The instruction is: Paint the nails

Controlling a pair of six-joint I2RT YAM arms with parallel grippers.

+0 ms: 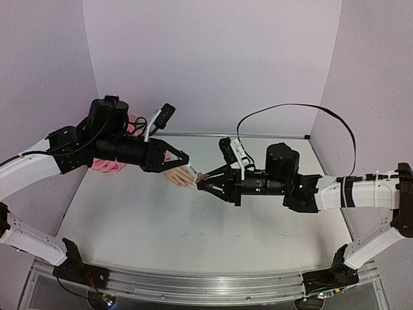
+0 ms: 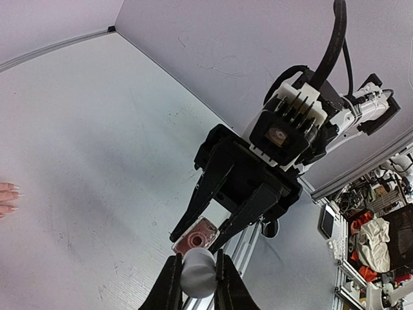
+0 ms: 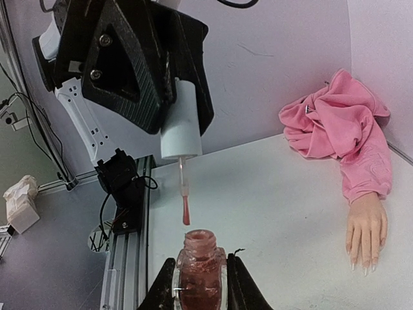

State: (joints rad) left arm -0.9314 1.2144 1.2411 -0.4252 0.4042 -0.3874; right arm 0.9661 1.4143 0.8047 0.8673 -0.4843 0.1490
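Gotta lift the brush cap (image 3: 181, 132) pinched in left pincer (image 2: 197, 274) clear of the bottle (image 3: 199, 255) clamped in right pincer (image 3: 199, 287), then ease left to the nails (image 3: 361, 265).

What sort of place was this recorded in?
Most likely a robotics lab test cell. A white table is boxed in by plain pale walls, with an aluminium rail along its near edge. The left wrist view shows cluttered shelves beyond the table.

Pale lilac walls (image 1: 213, 58), white tabletop (image 1: 161, 223), aluminium rail (image 1: 193, 287) along its near edge, cluttered shelves (image 2: 377, 245) beyond
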